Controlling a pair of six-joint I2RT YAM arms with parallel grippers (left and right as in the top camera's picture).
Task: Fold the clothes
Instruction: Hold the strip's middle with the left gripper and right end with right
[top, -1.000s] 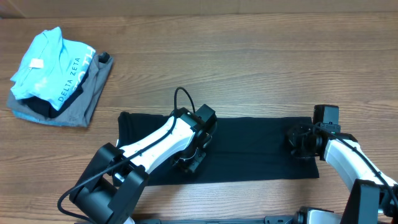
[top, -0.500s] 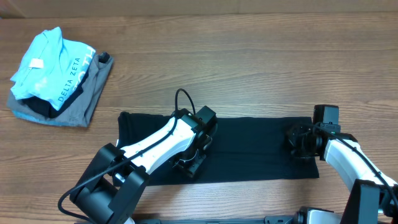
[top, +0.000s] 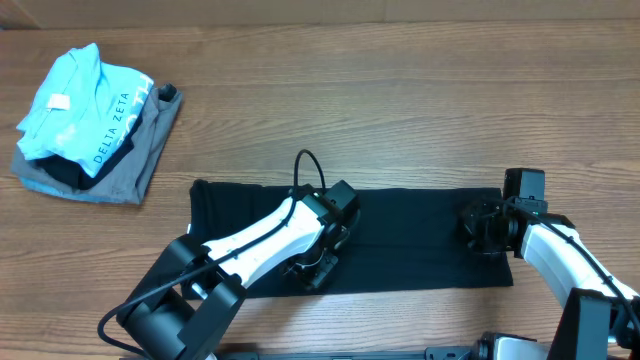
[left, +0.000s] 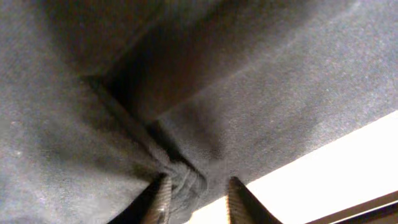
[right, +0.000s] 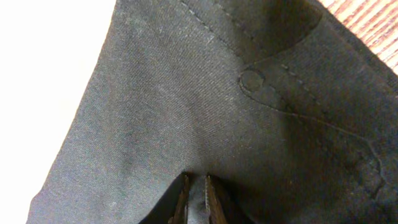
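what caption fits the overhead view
Left gripper at the near edge, right gripper at one end of a pair of black trousers laid as a strip on a table

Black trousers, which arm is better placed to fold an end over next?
Probably right: the right gripper pinches the black trousers at their end, while the left gripper sits mid-garment.

A pair of black trousers, light blue shirt (top: 70, 95), grey garment (top: 145, 160).
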